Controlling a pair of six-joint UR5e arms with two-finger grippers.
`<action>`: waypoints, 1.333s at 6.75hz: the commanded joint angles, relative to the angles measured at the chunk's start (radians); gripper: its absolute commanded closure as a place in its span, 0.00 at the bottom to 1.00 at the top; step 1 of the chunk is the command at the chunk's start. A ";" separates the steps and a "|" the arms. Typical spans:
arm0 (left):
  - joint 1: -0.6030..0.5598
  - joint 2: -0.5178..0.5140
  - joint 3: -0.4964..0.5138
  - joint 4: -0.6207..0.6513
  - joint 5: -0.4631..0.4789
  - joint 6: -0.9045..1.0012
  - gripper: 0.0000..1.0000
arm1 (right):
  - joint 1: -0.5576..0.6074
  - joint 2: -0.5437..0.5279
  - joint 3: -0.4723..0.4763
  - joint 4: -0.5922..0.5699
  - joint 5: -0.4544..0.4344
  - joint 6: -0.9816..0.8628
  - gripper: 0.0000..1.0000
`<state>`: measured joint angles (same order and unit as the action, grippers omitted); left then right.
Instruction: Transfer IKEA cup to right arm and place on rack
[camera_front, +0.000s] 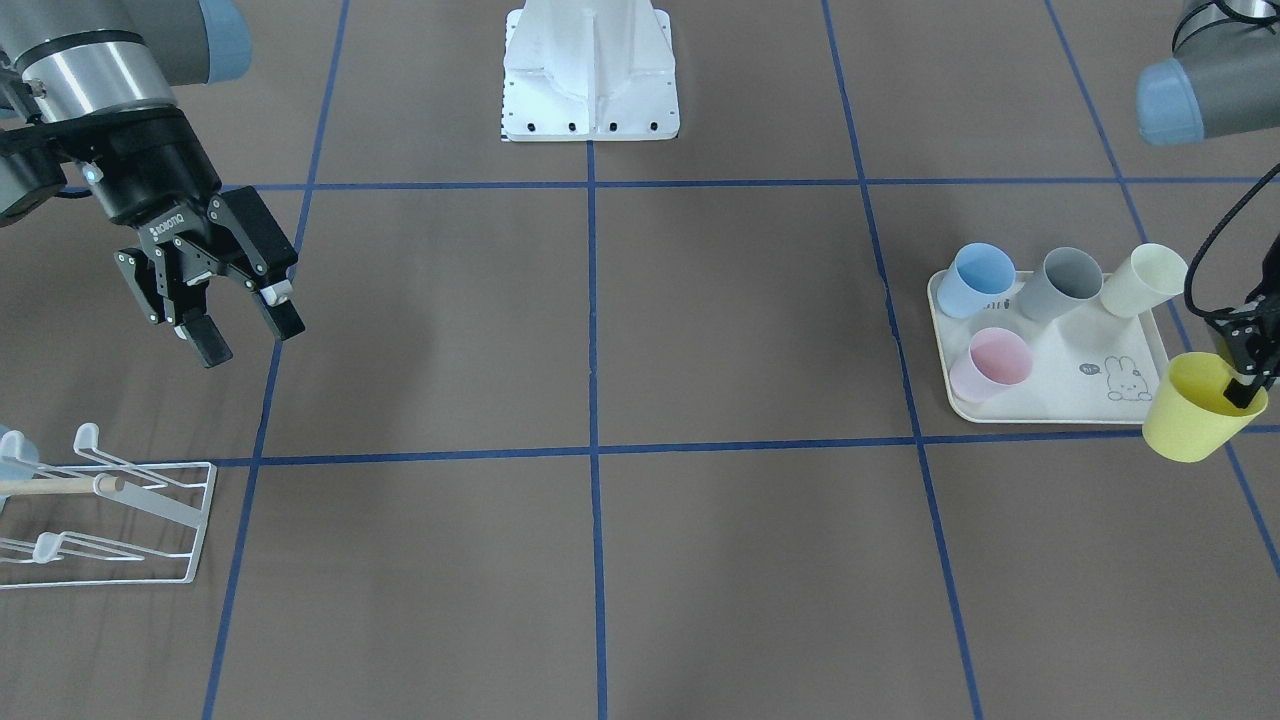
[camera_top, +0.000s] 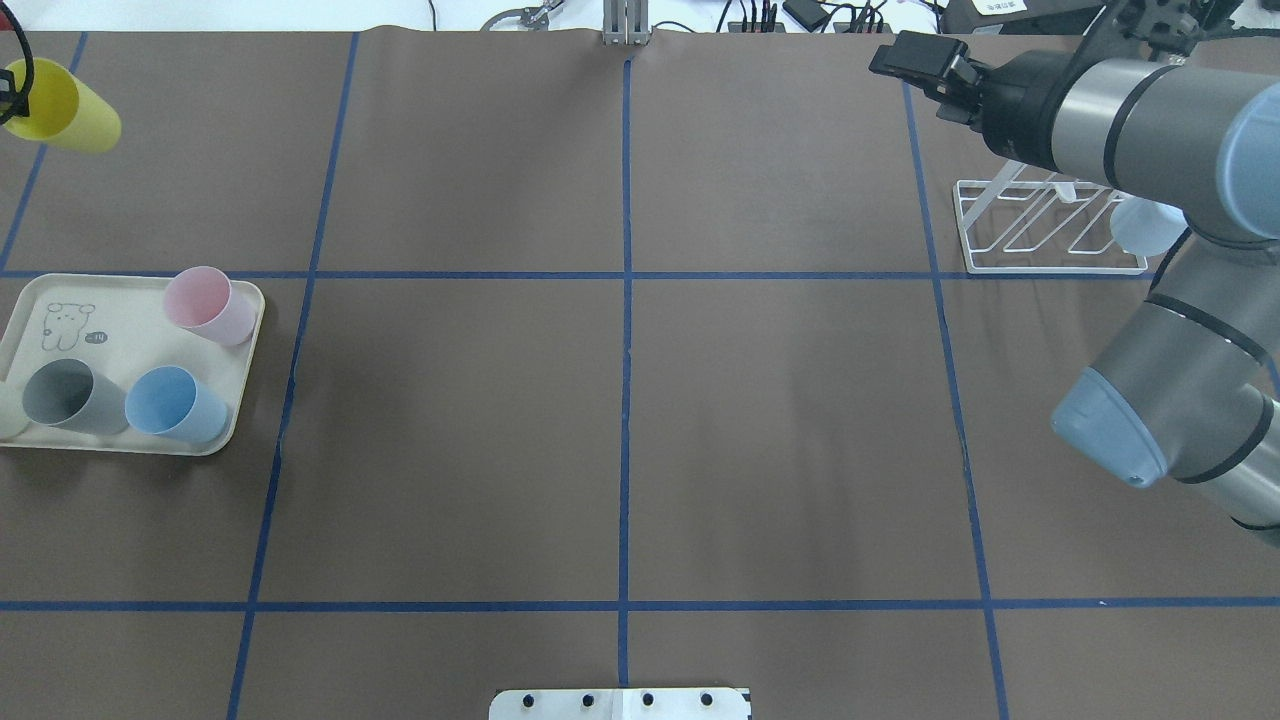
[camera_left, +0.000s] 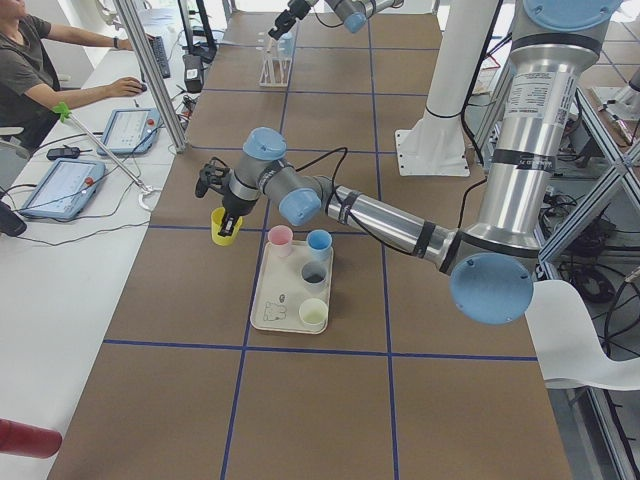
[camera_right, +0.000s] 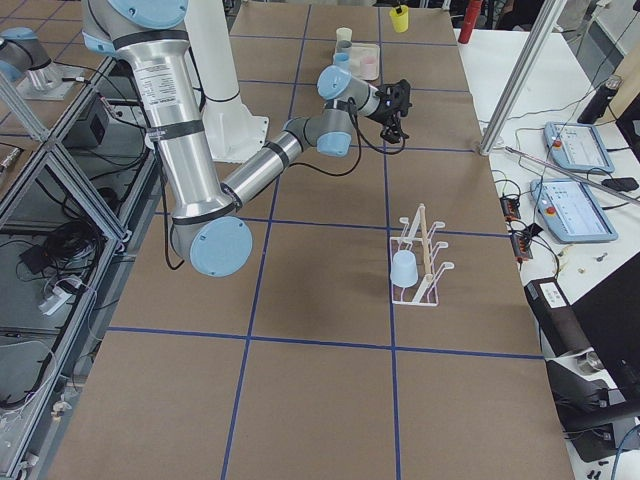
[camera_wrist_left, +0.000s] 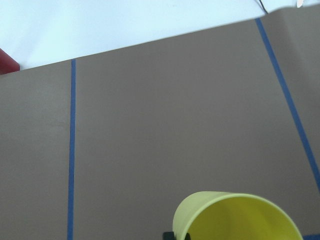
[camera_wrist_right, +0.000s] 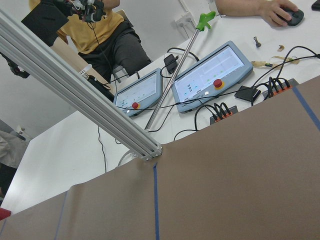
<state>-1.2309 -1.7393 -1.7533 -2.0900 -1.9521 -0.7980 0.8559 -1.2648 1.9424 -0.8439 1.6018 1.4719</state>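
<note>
Left hand (camera_front: 1245, 385) pinches yellow cup (camera_front: 1190, 425) rim, aloft. Right hand (camera_front: 250, 338) spread, empty, well apart. Bring cup over, sidewall exposed.

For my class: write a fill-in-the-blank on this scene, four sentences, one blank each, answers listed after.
The left claw grips a cup whose colour is ____.
The tray holds ____ cups.
The right claw hangs above the table with its jaws ____.
The rack carries ____ pale blue cup.
Missing words: yellow; four; open; one.

Bright, even light; soft shadows
</note>
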 joint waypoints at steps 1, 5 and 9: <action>0.059 -0.003 0.000 -0.178 0.105 -0.302 1.00 | -0.015 0.065 -0.005 0.005 -0.006 0.134 0.00; 0.189 -0.017 0.011 -0.618 0.145 -1.058 1.00 | -0.089 0.096 -0.006 0.102 -0.068 0.302 0.00; 0.310 -0.149 0.001 -0.804 0.255 -1.525 1.00 | -0.181 0.174 -0.005 0.204 -0.103 0.432 0.00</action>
<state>-0.9757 -1.8541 -1.7523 -2.8495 -1.7573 -2.2171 0.6997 -1.1079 1.9384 -0.6546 1.5025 1.8886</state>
